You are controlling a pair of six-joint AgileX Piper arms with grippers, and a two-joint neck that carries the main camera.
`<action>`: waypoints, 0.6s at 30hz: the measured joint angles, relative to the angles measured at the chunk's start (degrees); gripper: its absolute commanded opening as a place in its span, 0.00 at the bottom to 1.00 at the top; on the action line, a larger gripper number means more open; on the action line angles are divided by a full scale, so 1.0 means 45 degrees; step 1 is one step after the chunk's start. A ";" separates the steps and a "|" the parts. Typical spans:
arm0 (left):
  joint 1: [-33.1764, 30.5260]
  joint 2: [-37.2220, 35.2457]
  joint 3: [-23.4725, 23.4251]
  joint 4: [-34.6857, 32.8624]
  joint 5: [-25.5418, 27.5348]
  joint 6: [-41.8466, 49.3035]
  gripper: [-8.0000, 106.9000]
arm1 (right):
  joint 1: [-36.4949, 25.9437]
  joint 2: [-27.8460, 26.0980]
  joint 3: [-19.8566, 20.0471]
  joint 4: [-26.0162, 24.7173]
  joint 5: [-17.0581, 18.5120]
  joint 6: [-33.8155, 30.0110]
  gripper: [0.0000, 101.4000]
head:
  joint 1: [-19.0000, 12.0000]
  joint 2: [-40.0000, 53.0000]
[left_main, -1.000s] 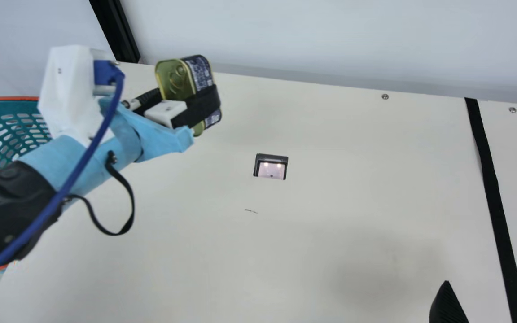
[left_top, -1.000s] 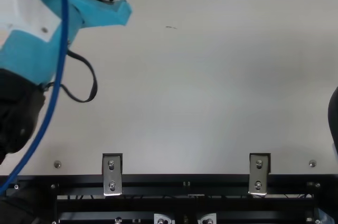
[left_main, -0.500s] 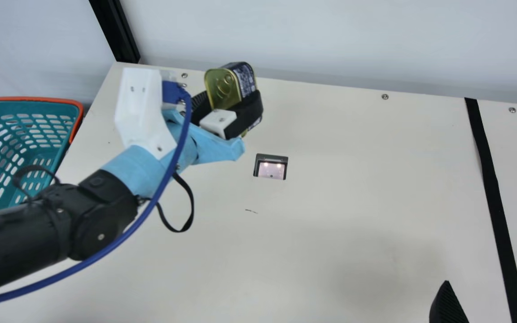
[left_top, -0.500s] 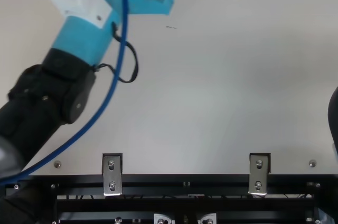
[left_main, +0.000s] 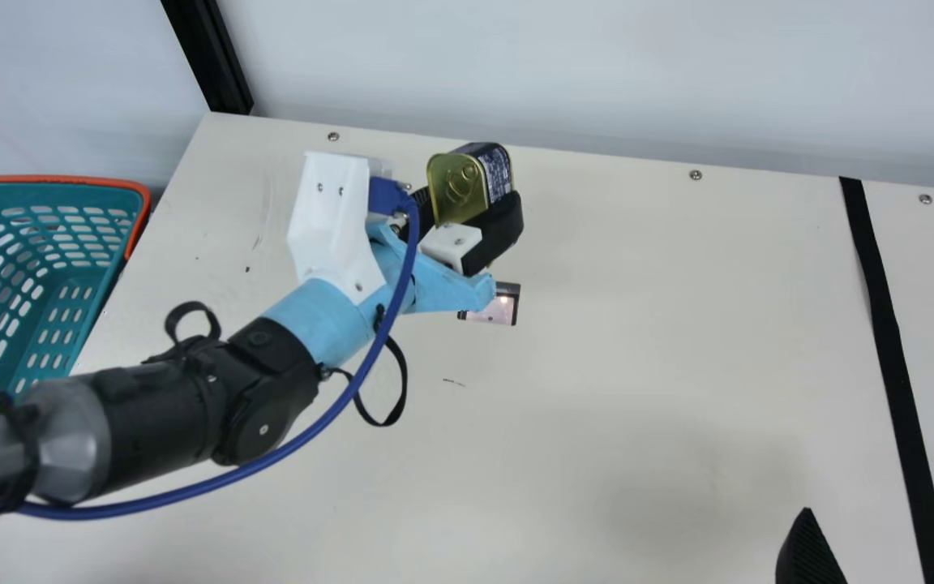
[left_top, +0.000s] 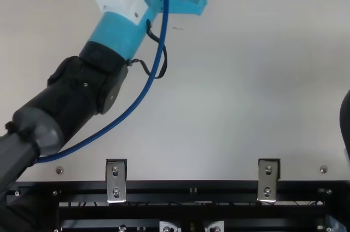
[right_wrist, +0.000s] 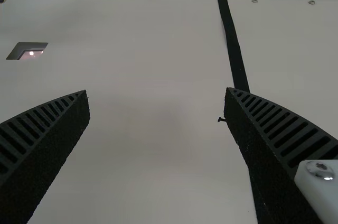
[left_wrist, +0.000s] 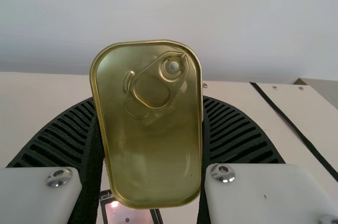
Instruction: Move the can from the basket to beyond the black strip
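Can [left_main: 457,191] is riding clamped in the left gripper [left_main: 468,201] above the desk [left_main: 637,365], out of the basket [left_main: 53,178] and drawing farther from it than a moment ago—crossing the black strip [left_main: 886,324] and setting down are remaining—while the right gripper [right_wrist: 156,91] is gaping empty.

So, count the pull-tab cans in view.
1: the gold pull-tab can, clamped in the left gripper, raised over the cream table. More could be hidden in the teal basket, which the main view's edge cuts off.
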 measured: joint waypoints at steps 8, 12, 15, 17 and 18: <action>-0.0219 0.0484 -0.0195 -0.0176 -0.0388 0.0053 0.16 | 0.0000 0.0000 0.0000 0.0000 0.0000 0.0000 1.00 | 0.0000 0.0000; -0.0343 0.0695 -0.0301 -0.0286 -0.0541 0.0149 0.16 | 0.0000 0.0000 0.0000 0.0000 0.0000 0.0000 1.00 | 0.0000 0.0000; -0.0370 0.0807 -0.0347 -0.0406 -0.0719 0.0241 0.16 | 0.0000 0.0000 0.0000 0.0000 0.0000 0.0000 1.00 | 0.0000 0.0000; -0.0387 0.0906 -0.0397 -0.0481 -0.0786 0.0326 0.16 | 0.0000 0.0000 0.0000 0.0000 0.0000 0.0000 1.00 | 0.0000 0.0000; -0.0387 0.0971 -0.0417 -0.0509 -0.0787 0.0381 0.16 | 0.0000 0.0000 0.0000 0.0000 0.0000 0.0000 1.00 | 0.0000 0.0000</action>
